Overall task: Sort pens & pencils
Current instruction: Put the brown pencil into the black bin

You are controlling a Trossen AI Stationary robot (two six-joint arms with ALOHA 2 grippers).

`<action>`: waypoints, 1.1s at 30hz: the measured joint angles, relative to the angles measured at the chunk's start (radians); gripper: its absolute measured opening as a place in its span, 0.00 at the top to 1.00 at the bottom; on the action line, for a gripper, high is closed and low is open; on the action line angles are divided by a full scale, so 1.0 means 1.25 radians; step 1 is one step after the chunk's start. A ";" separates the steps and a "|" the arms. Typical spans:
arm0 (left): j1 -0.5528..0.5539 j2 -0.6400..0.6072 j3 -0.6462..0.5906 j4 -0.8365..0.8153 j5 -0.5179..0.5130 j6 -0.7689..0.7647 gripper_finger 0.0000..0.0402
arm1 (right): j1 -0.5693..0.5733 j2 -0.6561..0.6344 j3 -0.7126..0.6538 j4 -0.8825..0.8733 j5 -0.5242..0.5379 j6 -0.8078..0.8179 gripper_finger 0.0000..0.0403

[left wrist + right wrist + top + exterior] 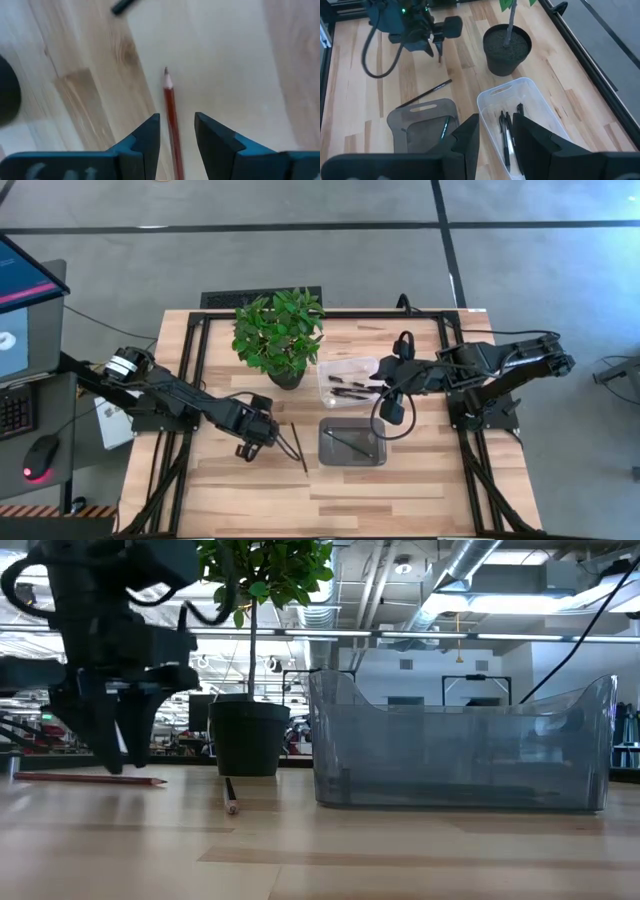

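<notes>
Claw on the left arm is hovering low over the wooden surface, near its middle and toward the left; its two dark fingers are standing narrowly apart, straddling a red pencil that is lying flat between them, holding nothing yet; in the level view the tips are hanging just above that pencil. A second pencil is lying just beside, nearer the grey tray, which is holding one slim stick; a clear tray behind it, next to a potted plant, is holding several black pens. The right claw is waiting above the clear tray, fingers partly apart and empty. The step in hand is probably gripping the red pencil; doing it well means lowering straight until the tips are nearly touching the wood, keeping the pencil centred in the gap, closing gently across its shaft rather than its point, then lifting level so it is not swinging.
</notes>
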 joint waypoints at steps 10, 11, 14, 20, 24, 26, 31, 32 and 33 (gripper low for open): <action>0.025 -0.001 0.022 0.000 0.025 0.031 0.72 | 0.000 0.000 0.000 0.000 0.000 0.001 0.66; 0.033 -0.001 0.022 0.000 0.038 0.031 0.72 | 0.000 0.000 0.000 0.000 0.000 0.001 0.66; 0.060 -0.001 0.022 0.001 0.080 0.032 0.72 | 0.000 0.000 0.000 0.000 0.000 0.001 0.66; 0.109 -0.001 0.022 -0.003 0.127 0.051 0.72 | 0.000 0.000 0.000 0.000 0.000 0.001 0.66; 0.128 0.001 0.022 -0.003 0.167 0.060 0.72 | 0.000 0.000 0.000 -0.003 0.000 0.001 0.66; 0.129 0.010 0.022 -0.004 0.170 0.060 0.72 | 0.000 0.000 0.000 -0.008 0.000 0.001 0.66; 0.128 0.056 0.022 -0.002 0.155 0.058 0.72 | 0.000 0.000 0.000 -0.019 0.000 0.001 0.66; 0.128 0.063 0.024 -0.002 0.151 0.058 0.72 | 0.000 0.000 0.000 -0.019 0.000 0.001 0.66; 0.128 0.075 0.025 -0.002 0.147 0.058 0.72 | 0.000 0.000 0.000 -0.020 0.000 0.001 0.66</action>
